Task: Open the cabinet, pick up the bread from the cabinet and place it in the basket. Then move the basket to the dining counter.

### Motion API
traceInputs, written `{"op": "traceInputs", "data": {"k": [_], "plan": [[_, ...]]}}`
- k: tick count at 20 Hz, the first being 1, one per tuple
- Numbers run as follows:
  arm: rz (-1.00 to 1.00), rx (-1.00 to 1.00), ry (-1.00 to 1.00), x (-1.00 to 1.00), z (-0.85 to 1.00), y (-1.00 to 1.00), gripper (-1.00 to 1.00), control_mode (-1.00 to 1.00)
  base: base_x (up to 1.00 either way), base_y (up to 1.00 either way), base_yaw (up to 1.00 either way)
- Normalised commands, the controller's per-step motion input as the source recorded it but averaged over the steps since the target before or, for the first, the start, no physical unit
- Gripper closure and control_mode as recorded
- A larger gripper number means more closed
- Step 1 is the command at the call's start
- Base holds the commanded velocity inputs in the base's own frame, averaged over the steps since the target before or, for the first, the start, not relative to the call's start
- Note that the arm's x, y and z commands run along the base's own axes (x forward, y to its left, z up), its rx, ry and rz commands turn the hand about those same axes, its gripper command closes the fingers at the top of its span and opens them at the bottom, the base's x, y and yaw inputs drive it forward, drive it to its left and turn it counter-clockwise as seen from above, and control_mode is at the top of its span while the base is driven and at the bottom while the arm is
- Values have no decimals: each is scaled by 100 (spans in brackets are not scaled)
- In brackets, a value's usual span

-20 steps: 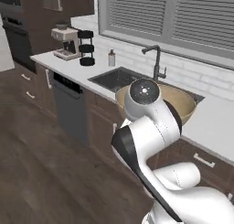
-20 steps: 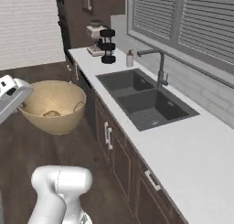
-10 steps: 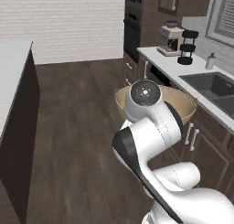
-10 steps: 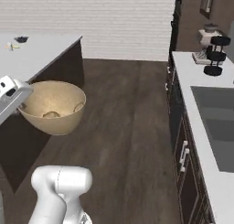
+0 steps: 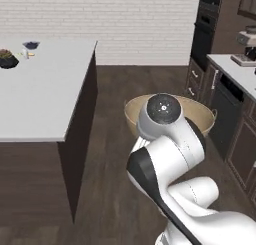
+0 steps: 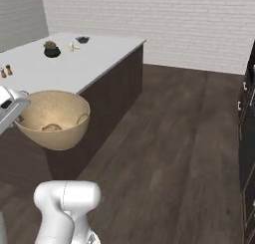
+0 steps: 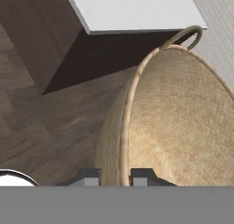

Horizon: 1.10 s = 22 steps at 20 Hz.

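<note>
The tan, bowl-shaped woven basket [image 6: 53,119] hangs in the air above the dark wooden floor [image 6: 169,138], carried by its rim: in the hand view the two dark finger tips of the end effector [image 7: 116,176] stand one on each side of the basket wall, clenched on it close to the edge. A small round golden-brown bread roll [image 6: 51,128] lies low inside the bowl, against its inner slope. The basket looks light and fairly stiff, but woven wicker gives a little, and a pinch at one point of the rim leaves the bowl hanging off to one side, so it may sway or tip as the base drives; the loose roll would likely slide or roll out if the tilt grows. The rim is probably the only practical hold, since the small loop handle [image 7: 185,35] at the far side is thin and out of reach. The long white rectangular dining worktop [image 6: 79,63] stands just beside the basket, its near corner and dark side panel close to the bowl, so the basket should be lifted well over that edge rather than swept into it. On the far end of the white top sit a small dark bowl with greenery [image 6: 51,50] and a few small items, well apart from the near end, which offers broad bare room. The floor towards the brick wall is open.
</note>
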Motion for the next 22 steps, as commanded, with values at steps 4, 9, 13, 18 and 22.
{"op": "traceInputs", "data": {"k": [4,9,13,18,22], "plan": [[0,0,0,0,0,0,100,100,3,100,0],[0,0,0,0,0,0,100,100,1,100,-4],[0,0,0,0,0,0,100,100,0,100,-5],[0,0,0,0,0,0,100,100,0,100,-5],[0,0,0,0,0,0,100,100,0,100,-3]]}}
